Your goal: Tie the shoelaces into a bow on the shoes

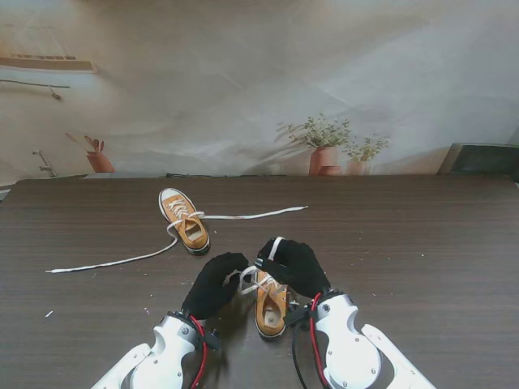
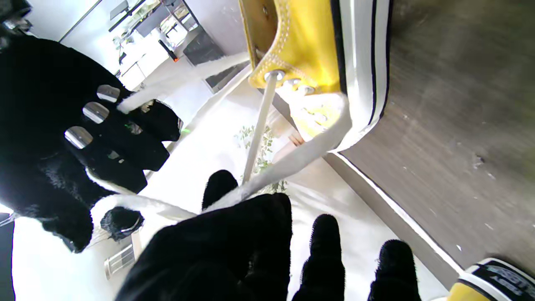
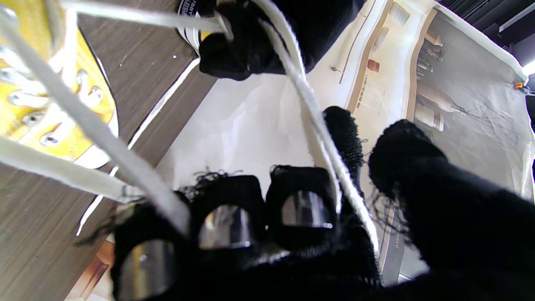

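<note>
A yellow sneaker [image 1: 271, 304] lies close to me between both black-gloved hands. My left hand [image 1: 214, 285] is part open at a white lace [image 2: 292, 161] that runs up to the shoe's eyelets [image 2: 273, 75]. My right hand [image 1: 293, 265] is shut on the other lace strands [image 3: 317, 125], which pass between its fingers [image 3: 307, 205]. The hands nearly meet over the shoe's tongue, and lace stretches between them. A second yellow sneaker [image 1: 184, 220] lies farther from me to the left. Its untied white lace [image 1: 113, 261] trails left and right [image 1: 255, 215] across the table.
The dark wooden table [image 1: 422, 243] ends at a painted backdrop with potted plants [image 1: 324, 146]. Small white specks [image 1: 49, 314] lie on the table at the near left.
</note>
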You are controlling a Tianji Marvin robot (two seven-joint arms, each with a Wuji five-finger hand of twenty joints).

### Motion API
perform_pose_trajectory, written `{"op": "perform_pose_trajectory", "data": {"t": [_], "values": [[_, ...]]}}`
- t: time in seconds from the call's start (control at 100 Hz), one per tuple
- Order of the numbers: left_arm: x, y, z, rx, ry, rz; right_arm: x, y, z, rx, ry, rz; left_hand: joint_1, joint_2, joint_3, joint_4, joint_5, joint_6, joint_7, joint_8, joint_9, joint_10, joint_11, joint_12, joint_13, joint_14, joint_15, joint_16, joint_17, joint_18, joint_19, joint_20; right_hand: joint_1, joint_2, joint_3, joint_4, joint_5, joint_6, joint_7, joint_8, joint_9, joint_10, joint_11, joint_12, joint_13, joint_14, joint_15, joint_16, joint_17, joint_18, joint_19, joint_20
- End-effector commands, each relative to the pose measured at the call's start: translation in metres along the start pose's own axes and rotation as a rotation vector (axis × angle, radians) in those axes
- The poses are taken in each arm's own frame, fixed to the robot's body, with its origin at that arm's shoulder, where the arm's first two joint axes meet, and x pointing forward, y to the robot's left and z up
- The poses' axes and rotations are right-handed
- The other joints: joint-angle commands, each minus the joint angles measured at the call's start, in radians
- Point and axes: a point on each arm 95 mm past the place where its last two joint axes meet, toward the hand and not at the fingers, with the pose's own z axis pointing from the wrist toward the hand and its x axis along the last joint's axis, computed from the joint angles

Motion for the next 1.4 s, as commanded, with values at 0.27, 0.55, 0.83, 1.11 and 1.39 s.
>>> {"op": "perform_pose_trajectory", "data": {"t": [0.27, 0.55, 0.83, 1.11, 1.39], "values": [[0.009, -0.003, 0.011, -0.109, 0.044, 0.032, -0.003, 0.003, -0.003, 0.005, 0.004, -0.002, -0.003, -0.071, -0.427, -0.138, -0.055, -0.128, -0.066, -0.318, -0.023, -0.066, -0.060, -0.135, -0.005, -0.029, -0.064, -0.072, 0.026, -0.053, 0.007, 0.012, 0.026, 0.009, -0.013, -0.028, -0.015, -0.004, -0.002, -0.016, 0.049, -0.022, 0.033, 0.007, 0.027, -0.016, 0.039, 0.015, 0.034, -0.026, 0.198, -0.006], [0.009, -0.006, 0.010, -0.147, 0.052, 0.044, -0.005, 0.008, -0.006, 0.005, 0.004, -0.012, -0.070, 0.004, -0.581, -0.160, -0.044, -0.098, -0.044, -0.357, -0.023, -0.060, -0.069, -0.160, -0.006, -0.024, -0.081, -0.079, 0.024, -0.058, 0.004, -0.002, 0.027, 0.009, -0.015, -0.028, -0.016, -0.006, -0.002, -0.015, 0.049, -0.022, 0.031, 0.007, 0.027, -0.016, 0.037, 0.013, 0.034, -0.023, 0.194, -0.008], [0.010, -0.010, 0.007, -0.202, 0.063, -0.004, -0.005, 0.010, -0.006, 0.005, 0.005, -0.016, -0.102, 0.076, -0.614, -0.127, -0.002, -0.049, 0.022, -0.136, 0.013, -0.026, -0.039, -0.072, 0.002, -0.023, -0.086, -0.046, -0.001, -0.061, -0.001, 0.001, 0.028, 0.009, -0.017, -0.027, -0.017, -0.006, -0.001, -0.015, 0.049, -0.023, 0.028, 0.007, 0.027, -0.015, 0.033, 0.010, 0.033, -0.020, 0.188, -0.011], [0.012, -0.011, 0.009, -0.222, 0.063, -0.032, -0.006, 0.012, -0.006, 0.004, 0.001, -0.018, -0.306, -0.073, -0.254, -0.058, 0.172, -0.006, 0.089, -0.112, 0.135, -0.013, 0.011, -0.021, 0.078, 0.002, -0.010, -0.010, 0.057, -0.023, 0.010, -0.011, 0.029, 0.009, -0.019, -0.027, -0.018, -0.005, -0.002, -0.016, 0.049, -0.024, 0.026, 0.006, 0.027, -0.015, 0.029, 0.007, 0.033, -0.017, 0.182, -0.014], [0.014, -0.007, 0.004, -0.282, -0.023, -0.192, -0.007, 0.010, -0.007, 0.004, -0.002, -0.016, -0.288, 0.067, -0.305, -0.084, 0.333, 0.104, 0.063, -0.087, 0.178, 0.004, -0.022, -0.056, 0.070, 0.024, -0.029, -0.025, 0.034, -0.028, 0.007, -0.008, 0.029, 0.010, -0.019, -0.026, -0.018, -0.002, -0.002, -0.016, 0.049, -0.024, 0.024, 0.006, 0.027, -0.015, 0.028, 0.005, 0.032, -0.014, 0.179, -0.015]]}}
